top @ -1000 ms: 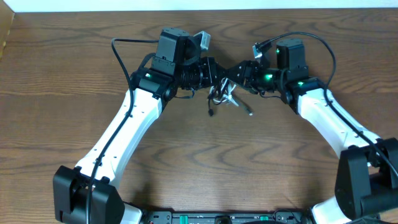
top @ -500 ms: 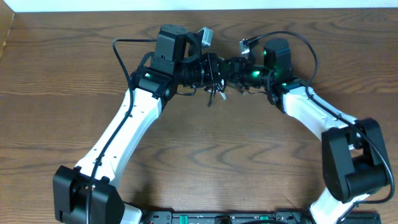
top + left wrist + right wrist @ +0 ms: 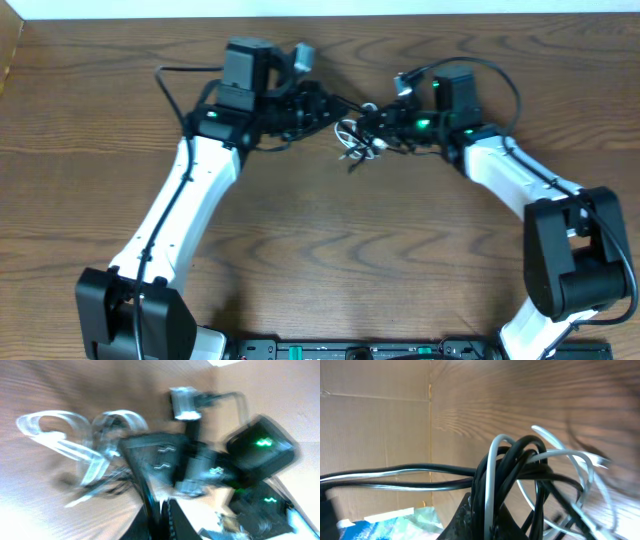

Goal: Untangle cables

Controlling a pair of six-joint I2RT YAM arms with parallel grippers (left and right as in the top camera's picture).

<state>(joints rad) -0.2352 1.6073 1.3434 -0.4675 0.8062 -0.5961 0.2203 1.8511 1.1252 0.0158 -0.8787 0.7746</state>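
**Item: tangle.** Black and white cords wound together, lifted between my two arms near the far edge of the desk, about midway along it. White loops hang off its near side.

**Item: right gripper.** Closed. The right wrist view shows the knot of black and white strands bunched where the fingers meet, so I read it as gripping the tangle itself.

**Item: left gripper.** Closed. I judge that it holds the black cable, which runs in two taut strands from the knot toward the left arm. The left wrist view is too blurred to confirm this.

**Item: white cable.** Slack loops spill from the knot on the side away from the taut strands. Neither gripper holds it alone.

**Step in hand:** drawing the black cable out of the knot.
- I should keep the right arm as a steady anchor.
- I should pull with the left arm straight along the strand's own line, toward the left edge, and slowly.
- If the white loops tighten instead of sliding, I should stop and ease back, because more pull would cinch the knot.
- I should keep the bundle off the desk so the loops can fall free.

**Change from a second ago:**
- The right jaws were then open beside the bundle and are now clamped on it.
- The left arm has drawn off toward the left edge.
- The gap between the grippers is wider, and the black strand is now stretched across it.
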